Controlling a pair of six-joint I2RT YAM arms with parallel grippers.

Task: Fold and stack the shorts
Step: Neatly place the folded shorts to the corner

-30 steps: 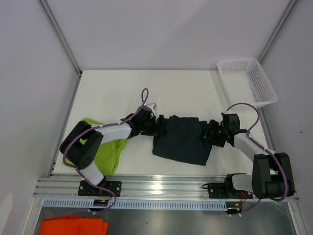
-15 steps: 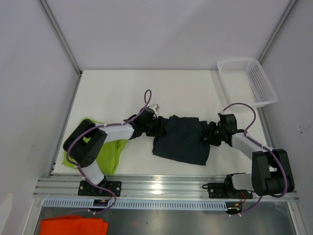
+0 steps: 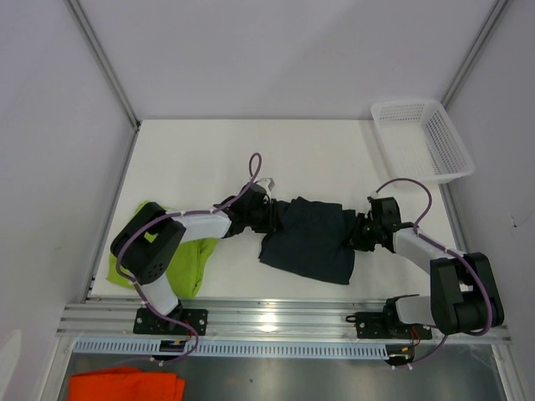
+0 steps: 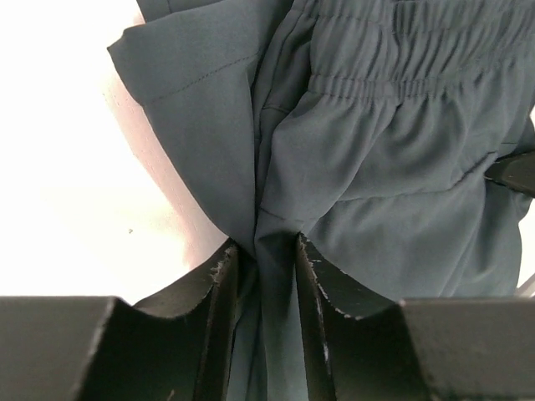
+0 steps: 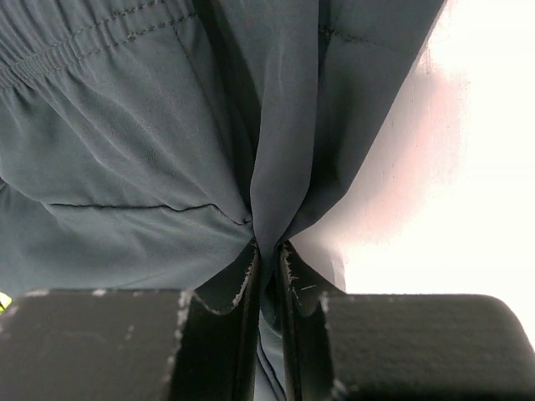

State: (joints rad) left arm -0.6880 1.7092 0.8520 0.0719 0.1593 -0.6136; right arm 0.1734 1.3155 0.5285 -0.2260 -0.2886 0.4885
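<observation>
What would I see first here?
The dark shorts in the middle of the table, pinched by the left pincer on one side and the right pincer on the other. Bright lime green shorts lie at the near left, and a white basket sits far right.

No writing, brand, number or sign can be read in any of the three views. The dark navy-charcoal fabric shorts [image 4: 376,167], seen close up from both wrists, show only seams and a gathered waistband, with no legible tag.
</observation>
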